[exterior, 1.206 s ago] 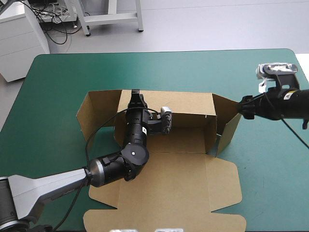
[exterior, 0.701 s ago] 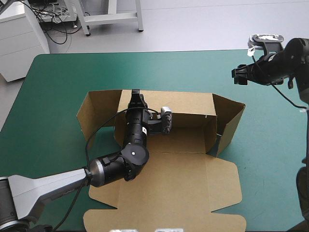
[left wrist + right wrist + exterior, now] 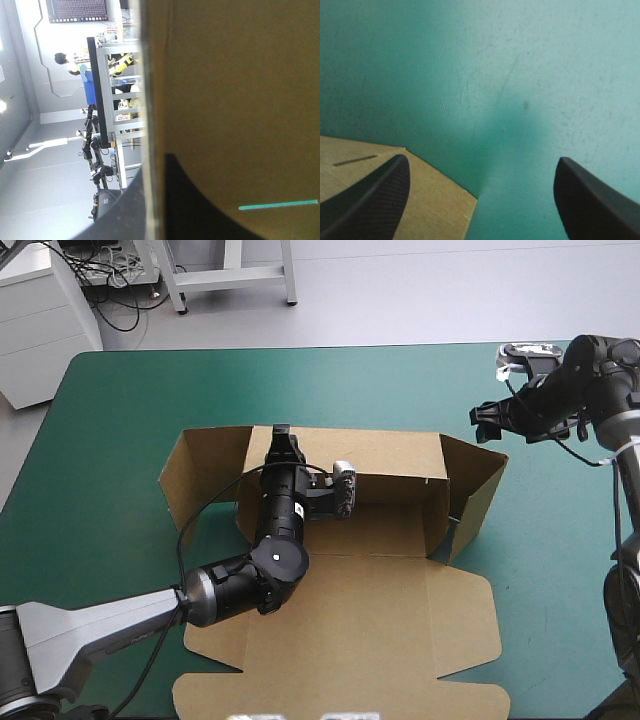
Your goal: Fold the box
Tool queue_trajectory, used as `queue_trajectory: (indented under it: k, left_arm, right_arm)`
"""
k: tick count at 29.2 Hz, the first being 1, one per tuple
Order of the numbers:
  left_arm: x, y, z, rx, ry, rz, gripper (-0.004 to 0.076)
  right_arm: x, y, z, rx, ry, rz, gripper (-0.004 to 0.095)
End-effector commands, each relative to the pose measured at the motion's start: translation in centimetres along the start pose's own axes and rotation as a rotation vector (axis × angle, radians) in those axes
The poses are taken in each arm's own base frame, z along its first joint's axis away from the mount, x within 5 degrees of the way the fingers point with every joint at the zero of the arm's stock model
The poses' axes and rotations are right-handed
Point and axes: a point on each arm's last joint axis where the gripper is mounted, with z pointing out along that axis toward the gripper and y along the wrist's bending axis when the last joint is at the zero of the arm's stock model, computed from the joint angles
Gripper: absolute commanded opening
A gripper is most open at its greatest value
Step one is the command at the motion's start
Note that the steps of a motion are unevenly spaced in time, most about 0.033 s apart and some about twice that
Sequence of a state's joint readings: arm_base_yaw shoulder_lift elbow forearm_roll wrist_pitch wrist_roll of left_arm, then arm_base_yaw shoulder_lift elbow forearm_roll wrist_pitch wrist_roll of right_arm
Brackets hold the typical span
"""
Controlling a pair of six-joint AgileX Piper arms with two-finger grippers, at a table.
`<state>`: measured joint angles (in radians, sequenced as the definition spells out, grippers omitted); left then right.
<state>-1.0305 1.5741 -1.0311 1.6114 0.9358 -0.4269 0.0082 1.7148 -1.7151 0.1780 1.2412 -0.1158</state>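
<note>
The left gripper (image 3: 281, 432) is pinching the top edge of the box's back wall (image 3: 390, 452), just left of the high view's centre. In its wrist view the brown board is running between the two black fingers, which are all but closed on the sheet, one finger (image 3: 190, 210) lying dark against the board's face.

The right gripper (image 3: 482, 159) is hanging wide open and holding nothing. Its two fingers (image 3: 375, 200) are standing far apart above the teal-green cover (image 3: 120, 420), with a corner of brown board lying under one of them. In the high view this gripper is hovering at the upper right, just above the top of the right end flap (image 3: 478, 490), not touching it.

One box (image 3: 390, 530) is sitting at the middle of the table. One long wall is standing upright, two end flaps are angling outward, the left flap (image 3: 195, 475) at centre left, and one broad lid panel (image 3: 350, 630) is lying flat toward the lower centre.
</note>
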Motion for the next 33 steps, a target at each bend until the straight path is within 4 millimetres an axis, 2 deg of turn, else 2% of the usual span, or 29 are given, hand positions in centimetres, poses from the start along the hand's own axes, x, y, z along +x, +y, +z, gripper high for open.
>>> queue_trajectory:
  k: [1,8,15,23,28,33]
  left_arm:
    - [0.5,2.6,-0.8,-0.078,0.009,-0.059,-0.0032]
    - [0.5,2.6,-0.8,-0.076,0.010,-0.061,-0.0032]
    - [0.6,2.6,-0.8,-0.080,0.019,-0.061,-0.0032]
    - [0.6,2.6,-0.8,-0.079,0.017,-0.061,-0.0032]
    - [0.6,2.6,-0.8,-0.079,0.017,-0.061,-0.0032]
    - [0.6,2.6,-0.8,-0.079,0.017,-0.061,-0.0032]
  right_arm:
    - [1.1,0.5,-2.3,-0.006,-0.035,-0.036,0.0722]
    - [2.7,0.6,-2.2,-0.009,-0.017,-0.045,0.0722]
    - [5.4,0.8,-2.2,-0.010,-0.025,-0.072,0.0722]
    - [8.7,1.6,-1.7,-0.098,-0.016,-0.162,0.0720]
    - [10.2,2.2,-1.1,-0.167,0.004,-0.283,0.0720]
    - [10.5,2.9,-0.7,-0.254,-0.012,-0.330,0.0720]
